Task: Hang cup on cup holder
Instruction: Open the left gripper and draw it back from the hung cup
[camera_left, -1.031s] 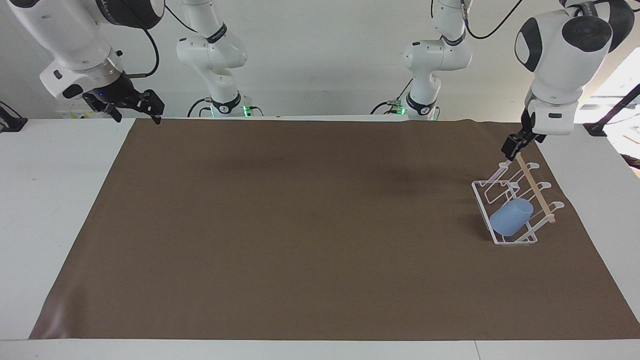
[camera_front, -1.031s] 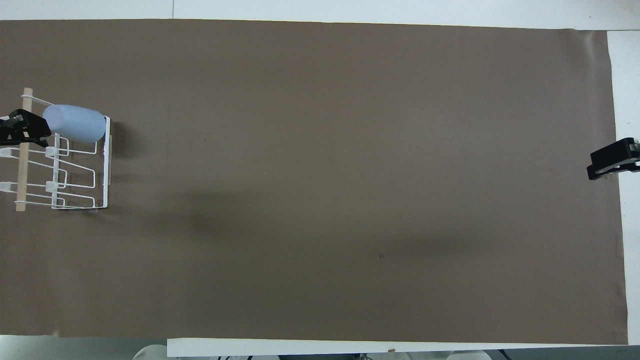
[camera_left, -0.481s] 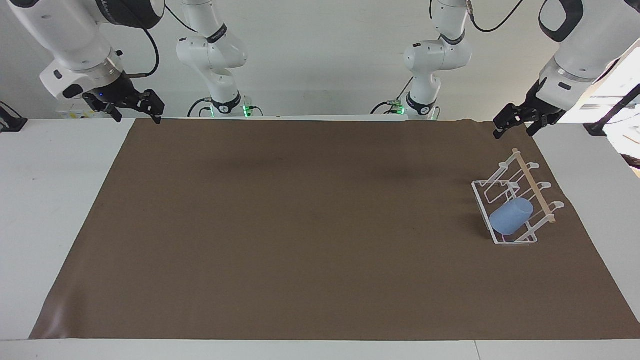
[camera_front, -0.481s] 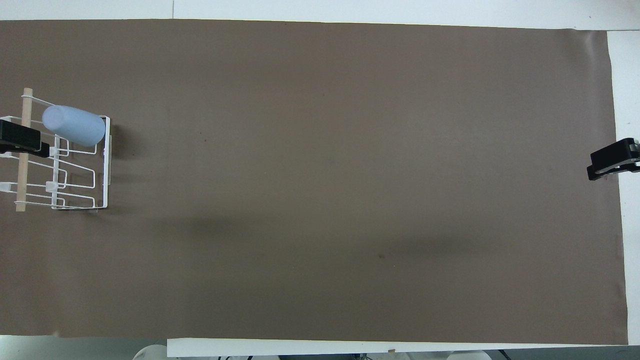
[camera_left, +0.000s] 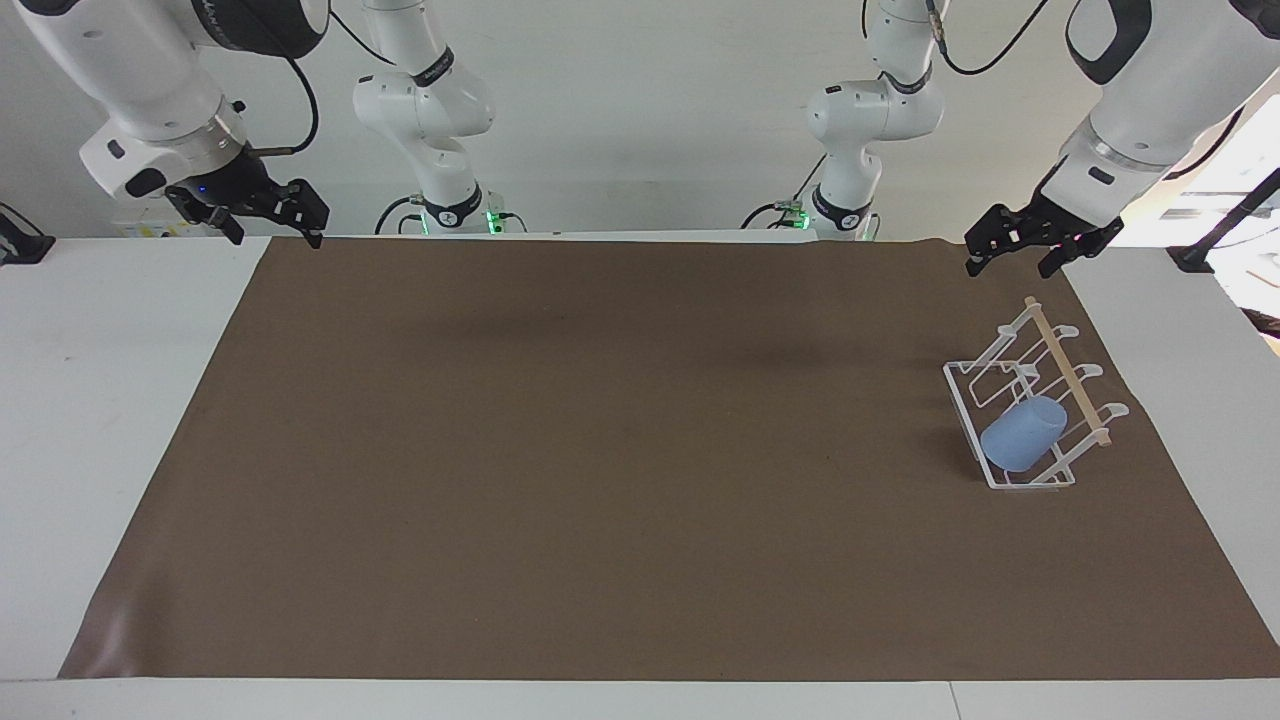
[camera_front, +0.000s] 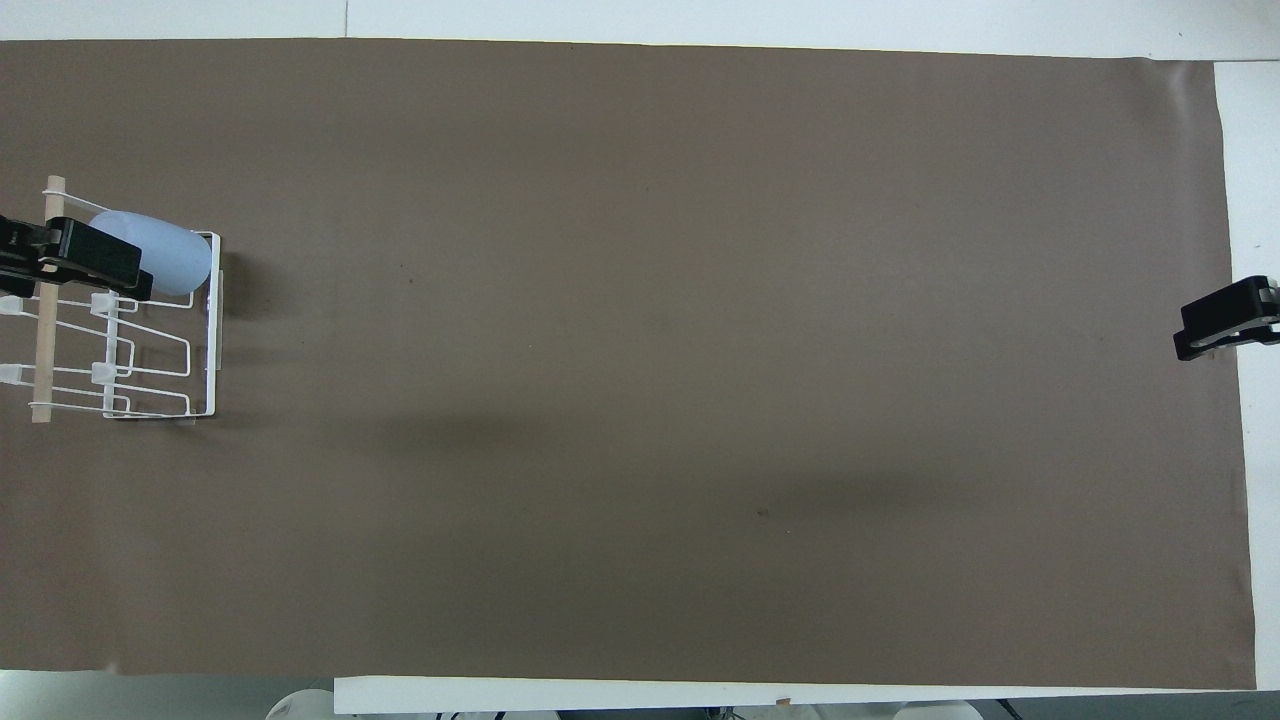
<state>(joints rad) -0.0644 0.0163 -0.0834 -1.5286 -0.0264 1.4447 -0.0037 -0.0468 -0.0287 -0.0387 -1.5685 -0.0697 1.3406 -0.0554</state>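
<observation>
The left pincer (camera_left: 1017, 252) hangs wide and empty above the cup holder (camera_left: 1030, 410), whose cup (camera_left: 1021, 432) could slip off if bumped.

Even, bright light falls from above. Soft, blurred arm shadows lie on the brown mat (camera_left: 620, 450) (faint, with no hard edges). Window glare whitens one upper corner of the facing view.

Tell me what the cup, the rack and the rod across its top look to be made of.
The cup: likely plastic, matte light blue, with no glare. The cup holder: thin white wire, probably coated metal, bent into looped prongs. The rod: pale, unpainted tan, seemingly wood.
</observation>
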